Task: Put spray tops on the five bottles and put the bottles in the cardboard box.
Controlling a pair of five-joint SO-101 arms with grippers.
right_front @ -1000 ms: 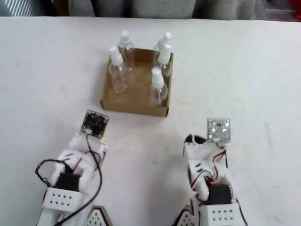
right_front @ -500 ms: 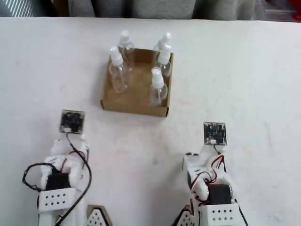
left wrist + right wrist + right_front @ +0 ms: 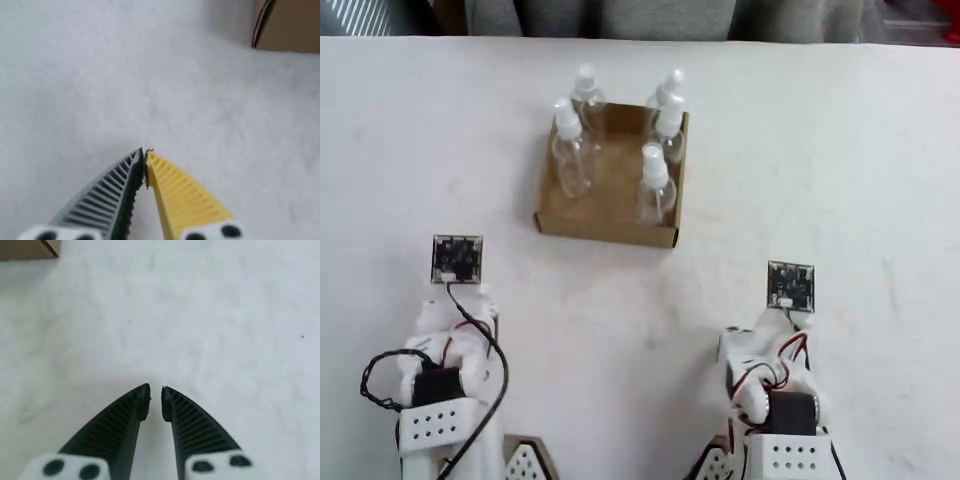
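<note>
showing five bottles (image 3: pixel 655 195) upright inside the cardboard box (image 3: pixel 605 230), each capped with a white spray top (image 3: pixel 653 160), toward the far middle of the white table (image 3: pixel 840 150). left gripper (image 3: pixel 145 156) low over bare table short of the box, grey and yellow fingers pressed together. right gripper (image 3: pixel 154 401) likewise over bare table, black fingers almost together, thin slit between tips, pinching nothing.

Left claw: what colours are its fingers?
The left claw has one grey finger and one yellow; clearest in the left wrist view.
</note>
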